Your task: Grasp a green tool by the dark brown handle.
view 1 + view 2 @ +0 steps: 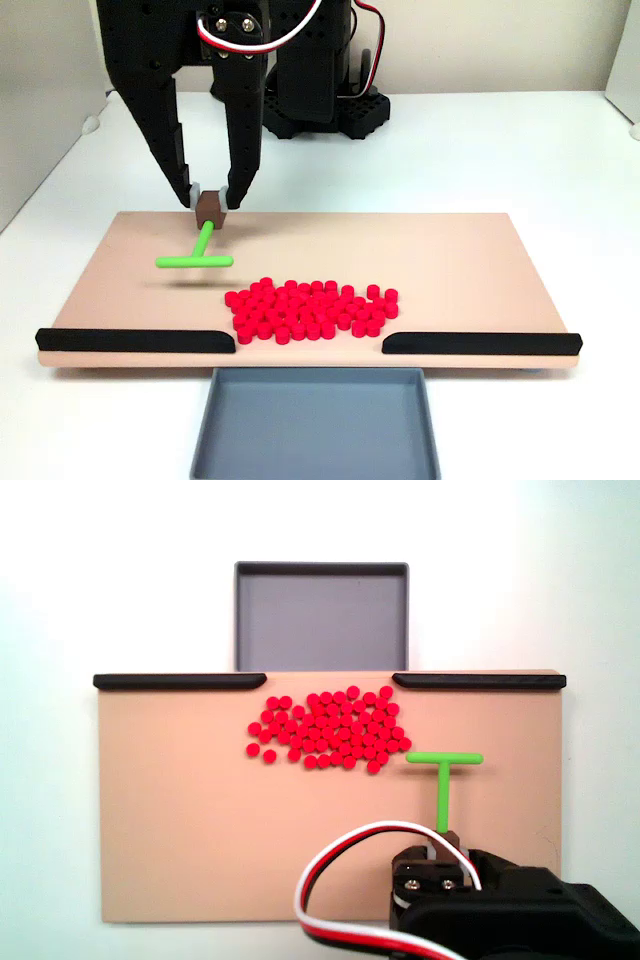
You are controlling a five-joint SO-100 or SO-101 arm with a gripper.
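The green tool [197, 256] is a lime T of thin rods held just above the tan board [450, 260]. In one fixed view its crossbar faces the front and its stem runs back to the dark brown handle [210, 208]. My gripper [212, 200] comes down from above, and its two black fingers with grey tips press the handle from both sides, shut on it. In the other fixed view the green tool [442, 785] points its stem down into my gripper [449, 844], whose body hides most of the dark brown handle [451, 836].
A heap of small red cylinders [312, 308] lies mid-board, just right of the tool's crossbar. Two black strips [135, 341] [480, 343] line the board's front edge with a gap between them. A grey tray [315, 425] sits below that gap. The arm's base [320, 100] stands behind the board.
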